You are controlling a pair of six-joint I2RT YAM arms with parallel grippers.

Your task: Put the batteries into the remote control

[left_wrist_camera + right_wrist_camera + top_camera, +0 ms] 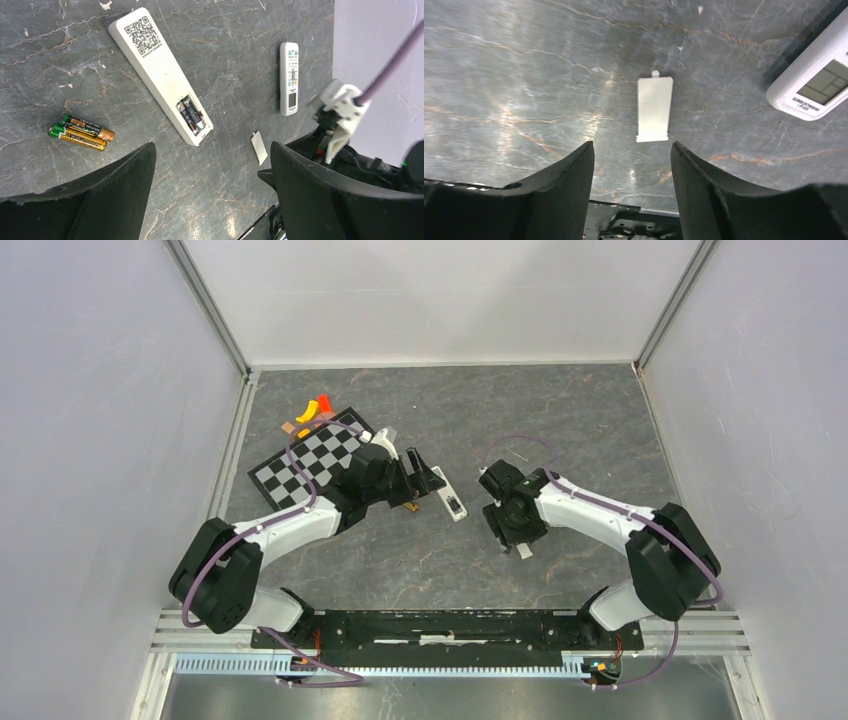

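A robotics lab test cell. Plain white walls (100, 390) box in a dark stone-look table (580, 420). A calibration checkerboard (310, 465) lies at 10 o'clock. The left arm (290, 525) and right arm (600, 510) are bolted to a metal rail (450, 625) at 6 o'clock.

Three cameras, one table (400, 570)
Top view looked down from above the near edge; both wrist views faced down, close, sharing the white cover plate (259, 147) (654, 107)

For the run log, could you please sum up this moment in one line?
left claw: open, empty | right claw: open, empty | battery cover: on table | face-down remote: bay open, two cells inside | loose batteries: beside it
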